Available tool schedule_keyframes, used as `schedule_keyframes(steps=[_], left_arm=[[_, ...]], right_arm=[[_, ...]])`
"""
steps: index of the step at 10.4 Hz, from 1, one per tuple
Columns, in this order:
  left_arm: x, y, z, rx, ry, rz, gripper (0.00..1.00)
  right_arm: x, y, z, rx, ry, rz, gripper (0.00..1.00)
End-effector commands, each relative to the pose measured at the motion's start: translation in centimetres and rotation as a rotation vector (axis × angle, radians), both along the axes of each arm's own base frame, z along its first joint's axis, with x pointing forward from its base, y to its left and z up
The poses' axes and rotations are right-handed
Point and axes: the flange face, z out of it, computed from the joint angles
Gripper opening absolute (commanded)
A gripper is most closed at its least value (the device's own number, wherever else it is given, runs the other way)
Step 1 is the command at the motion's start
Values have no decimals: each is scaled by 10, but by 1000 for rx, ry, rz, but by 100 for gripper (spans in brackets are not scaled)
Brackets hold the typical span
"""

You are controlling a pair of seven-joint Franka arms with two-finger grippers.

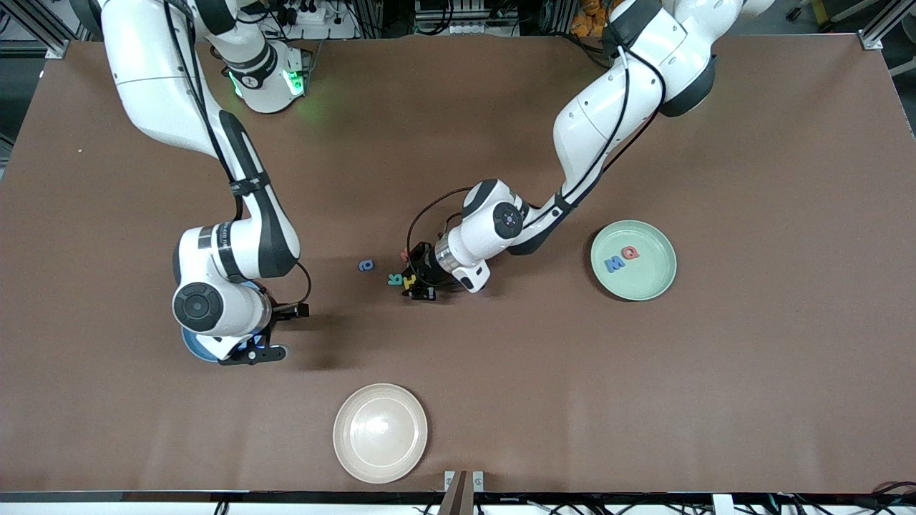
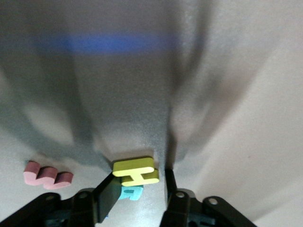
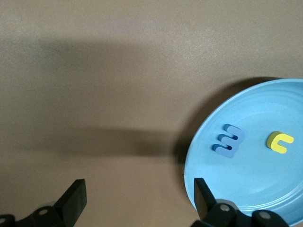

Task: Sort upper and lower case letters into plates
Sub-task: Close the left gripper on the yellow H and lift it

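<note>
The left gripper [image 1: 421,285] is down at the table in the small cluster of loose letters near the middle, its two fingers drawn in around the yellow H [image 2: 136,171]; in the left wrist view one finger [image 2: 108,200] lies against the letter's edge while the other [image 2: 170,182] stands just beside it, so a firm pinch cannot be confirmed. The teal letter [image 2: 131,192] lies touching the H, directly between the fingers and farther from the wrist, and the red letter [image 2: 47,175] lies flat outside the finger that touches the H. A blue letter [image 1: 366,265] sits apart from the gripper, toward the right arm's end of the table. The pieces look like thick foam: very light, slightly squashy and grippy rather than slick, so the H is best taken across its outer bars with modest pressure, keeping the teal neighbour from riding along. The mint green plate [image 1: 660,282], holding a red Q [image 1: 630,252] and a blue M [image 1: 615,265], lies toward the left arm's end. The right gripper [image 3: 137,194] waits with its fingers spread wide, over the table just beside the rim of the sky blue plate [image 3: 255,189], which holds a blue letter [image 3: 228,140] and a yellow letter [image 3: 279,142].
</note>
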Motion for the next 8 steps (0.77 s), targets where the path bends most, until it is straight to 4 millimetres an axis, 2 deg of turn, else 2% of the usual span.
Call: schedule_keyframes(steps=[1,4,6,8], left_arm=[[-3,1,-13,-1,7,-12,32],[-2,1,-11,3,-14,-39,21],[0,2,-7,1,-16,-37,19],[14,12,6,5,4,-37,19]], right_arm=[[-4,2,11,1,3,-14,100],[-4,3,10,1,2,-13,100],[-3,4,11,2,1,-13,100],[-4,8,11,0,0,-21,100]])
